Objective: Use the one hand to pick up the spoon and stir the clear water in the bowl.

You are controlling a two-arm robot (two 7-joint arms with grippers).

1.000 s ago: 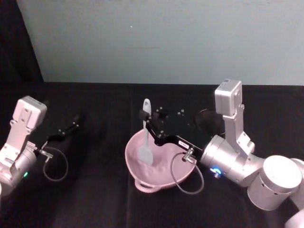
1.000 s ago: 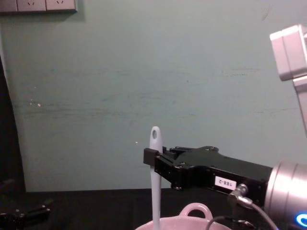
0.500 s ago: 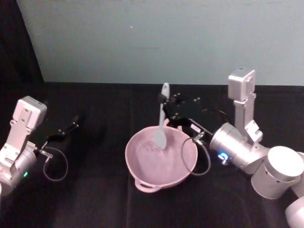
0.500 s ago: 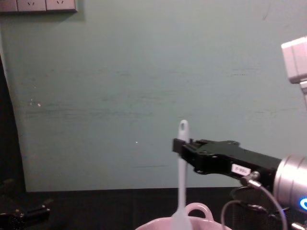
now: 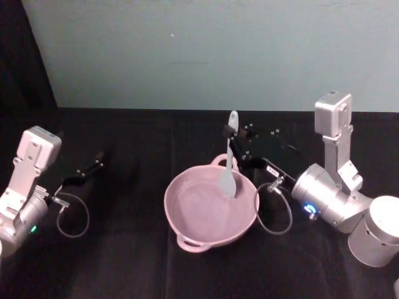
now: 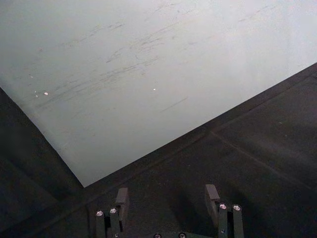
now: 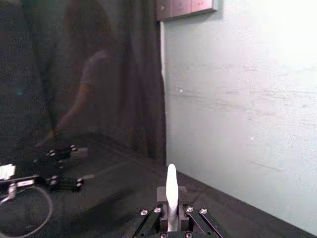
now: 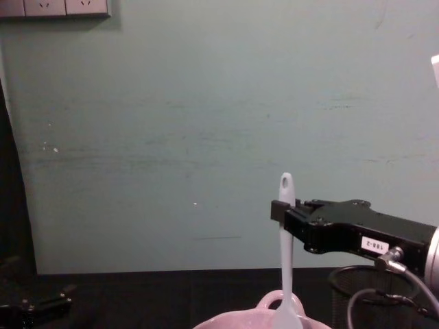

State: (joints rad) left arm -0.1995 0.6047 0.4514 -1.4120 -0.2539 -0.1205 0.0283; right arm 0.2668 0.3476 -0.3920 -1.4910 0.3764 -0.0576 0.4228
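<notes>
The one bit of writing we can make out is a small white sticker (image 8: 375, 244) on the side of the right gripper (image 8: 278, 209), set back toward the wrist from the fingertips pinching the spoon (image 8: 285, 253); its dark print seems to read "188-2", though we are unsure of the first digits.

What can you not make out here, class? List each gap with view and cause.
Bowl contents: head view, inside looks plain pink; any liquid is too clear to tell.
Spoon blade tip: chest view, cut off by the bottom edge, like the bowl's body.
Mesh cup: chest view, partly behind the right gripper and cable.
Left gripper, open, parked at left: left wrist view's edge cuts off its body.
</notes>
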